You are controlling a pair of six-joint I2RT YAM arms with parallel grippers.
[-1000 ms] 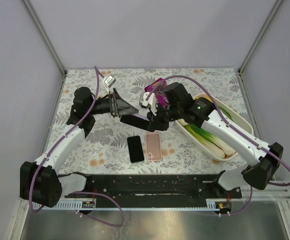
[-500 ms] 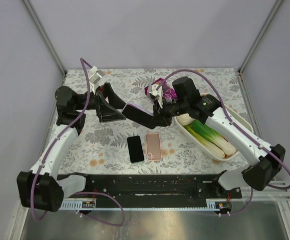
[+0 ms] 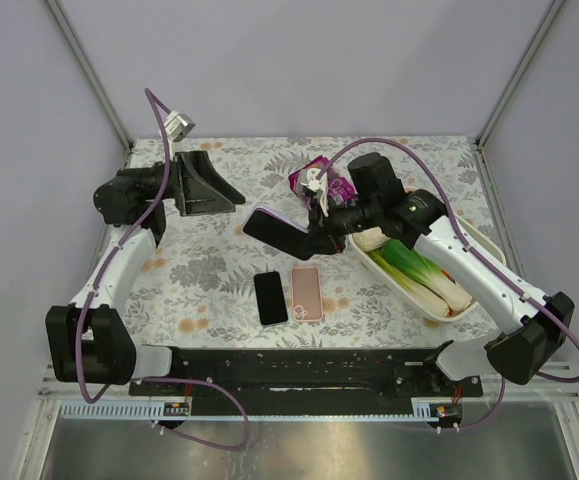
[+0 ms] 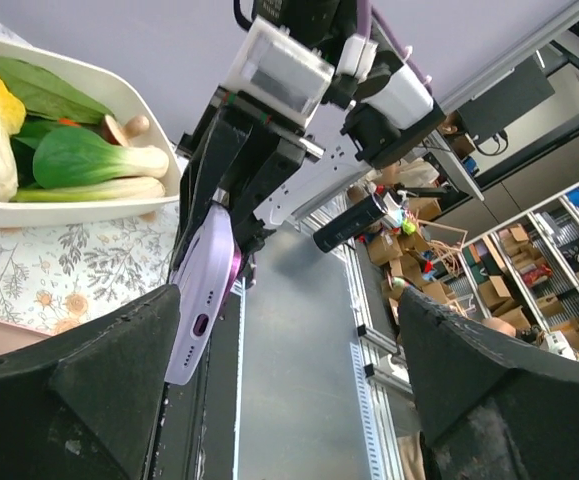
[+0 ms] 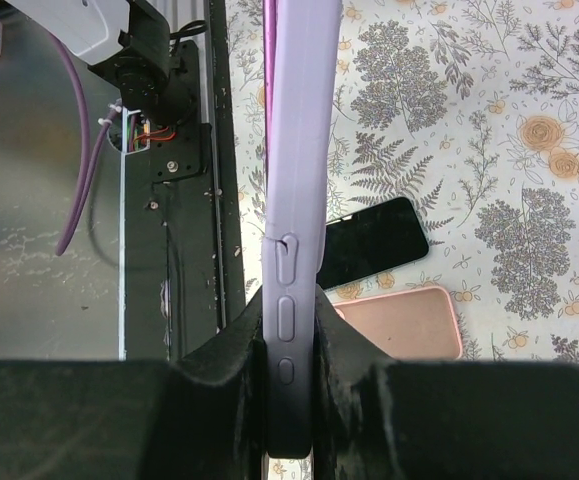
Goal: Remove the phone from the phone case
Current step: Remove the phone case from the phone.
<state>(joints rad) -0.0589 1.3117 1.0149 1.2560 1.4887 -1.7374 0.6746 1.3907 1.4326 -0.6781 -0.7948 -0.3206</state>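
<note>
My right gripper [image 3: 319,238] is shut on a lavender phone case [image 3: 277,231] and holds it above the table's middle, its dark face turned up. In the right wrist view the case [image 5: 295,180] stands edge-on, clamped between my two pads [image 5: 231,355], with its side buttons showing. My left gripper [image 3: 205,188] is open and empty at the far left, well apart from the case. In the left wrist view the case's bottom end [image 4: 205,300] with its port hangs beyond my left finger [image 4: 79,390]. I cannot tell whether a phone sits inside.
A black phone [image 3: 270,298] and a pink case [image 3: 307,292] lie flat side by side near the table's front; both show in the right wrist view [image 5: 371,254], [image 5: 401,321]. A white tray [image 3: 481,252] of leeks and greens stands at right. A purple snack bag [image 3: 319,172] lies behind.
My left gripper has drawn back from the case's end to the far left and stands open. My right gripper has kept its hold and shifted the case slightly.
</note>
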